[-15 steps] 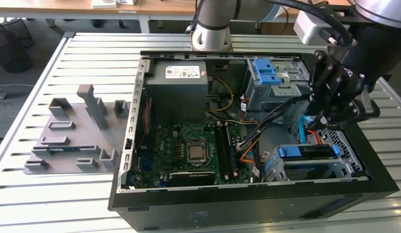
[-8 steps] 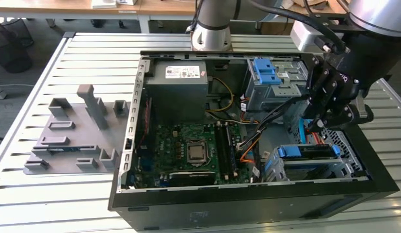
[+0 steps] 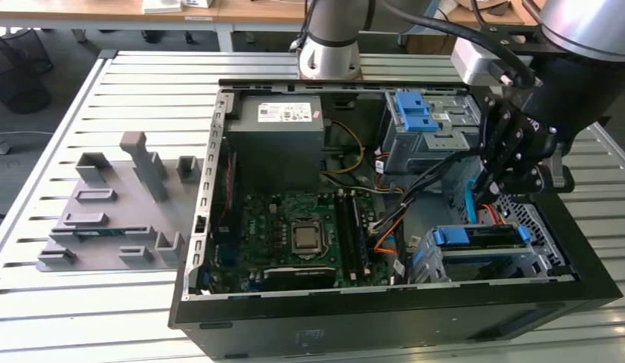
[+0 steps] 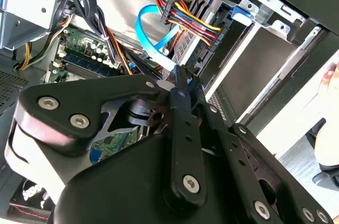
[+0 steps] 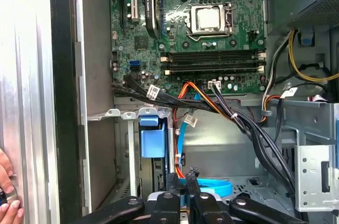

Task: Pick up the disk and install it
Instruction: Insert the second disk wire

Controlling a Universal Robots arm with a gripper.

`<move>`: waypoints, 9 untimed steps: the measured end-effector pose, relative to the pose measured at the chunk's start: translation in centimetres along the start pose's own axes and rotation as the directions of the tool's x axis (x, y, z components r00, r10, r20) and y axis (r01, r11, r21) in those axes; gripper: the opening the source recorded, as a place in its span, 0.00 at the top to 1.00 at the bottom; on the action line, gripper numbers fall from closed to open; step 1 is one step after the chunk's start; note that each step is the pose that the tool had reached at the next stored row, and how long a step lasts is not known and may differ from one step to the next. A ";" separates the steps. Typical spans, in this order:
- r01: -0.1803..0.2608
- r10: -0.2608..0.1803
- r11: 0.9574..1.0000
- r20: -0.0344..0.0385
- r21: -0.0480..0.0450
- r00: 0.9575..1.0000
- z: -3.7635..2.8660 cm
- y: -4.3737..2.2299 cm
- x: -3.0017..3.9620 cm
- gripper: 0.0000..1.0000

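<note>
— What's hard to make out around the gripper (image 3: 493,193)?

— Its tips. In the exterior view the black linkage covers them where they reach down into the computer case (image 3: 206,227), by the wall on the exterior view's right. In both wrist views the gripper's own body blocks the lower part.

— How far open?

— Barely. In the first wrist view the fingertips (image 5: 192,177) stand drawn together to a narrow slit. A blue flat cable (image 5: 212,187) loops just behind them. They pinch it.

— And the disk?

— The disk (image 3: 481,237) sits with its blue rails in the grey drive cage (image 3: 529,261) at the case's near corner on the exterior view's right, just below the gripper. The cage hides most of it.

— Anything cut off?

— A person's hand (image 5: 5,195) at the picture's edge in the first wrist view, outside the case wall. The case stands on the slatted tabletop (image 3: 110,318).
</note>
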State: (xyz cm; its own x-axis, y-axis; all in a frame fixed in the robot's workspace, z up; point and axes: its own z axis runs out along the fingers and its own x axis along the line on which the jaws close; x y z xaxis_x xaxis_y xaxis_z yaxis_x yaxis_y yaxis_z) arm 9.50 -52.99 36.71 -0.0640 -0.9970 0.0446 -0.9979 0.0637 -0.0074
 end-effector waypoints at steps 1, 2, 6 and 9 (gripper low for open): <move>0.000 0.000 1.000 0.001 0.000 1.000 0.05 0.00 0.02 0.83; 0.000 0.000 1.000 0.003 0.000 1.000 0.12 0.00 0.09 0.83; 0.000 0.000 1.000 0.014 0.002 1.000 0.48 -0.04 0.65 0.83; -0.001 0.001 1.000 0.052 0.000 0.999 0.57 -0.05 0.86 0.83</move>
State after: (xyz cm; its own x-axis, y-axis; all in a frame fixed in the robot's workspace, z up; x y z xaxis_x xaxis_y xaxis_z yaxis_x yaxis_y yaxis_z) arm 9.49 -53.88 36.18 -0.0642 -0.9979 -0.0079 -0.9979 0.0643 -0.0076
